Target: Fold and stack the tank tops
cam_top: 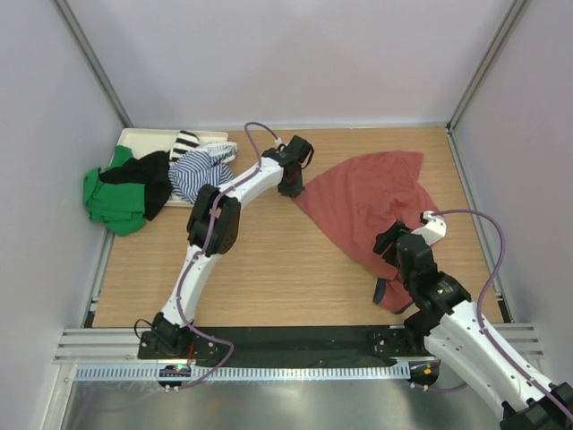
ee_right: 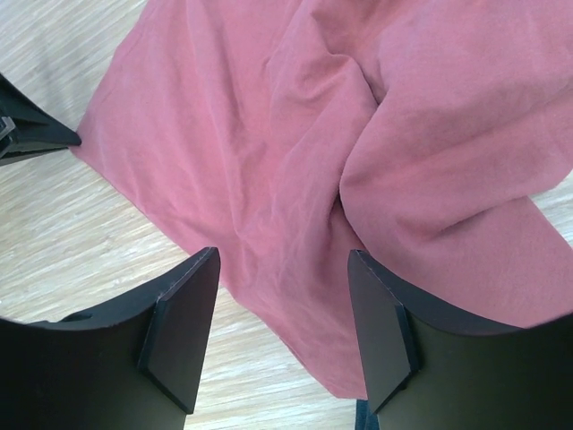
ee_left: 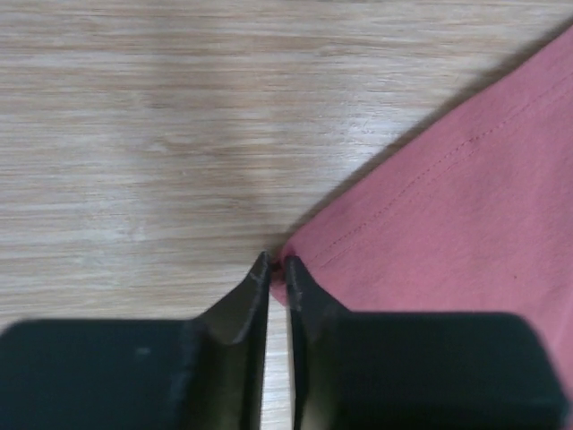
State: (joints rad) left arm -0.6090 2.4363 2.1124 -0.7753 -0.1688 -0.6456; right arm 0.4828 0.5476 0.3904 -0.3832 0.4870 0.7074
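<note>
Left gripper (ee_left: 277,269) first: my jaws are drawn in to a thin slit, and the corner of the brick-red tank top (ee_left: 466,206) sits right at their tips; whether it's truly nipped I cannot tell. Its stitched hem runs off diagonally to the right of those tips; left of them, bare table (ee_left: 134,134), plenty of room. Right gripper (ee_right: 282,331) now: jaws wide apart, hanging over rumpled folds, holding nothing; the cloth's edge crosses just below them, with open wood to their left. Further out, the back wall stands beyond my left jaws. Well off to their left lies a white tray (cam_top: 134,136); the navy-and-white striped top (cam_top: 199,170) is heaped in it with a black garment (cam_top: 148,179); a green garment (cam_top: 112,202) spills over its near edge.
</note>
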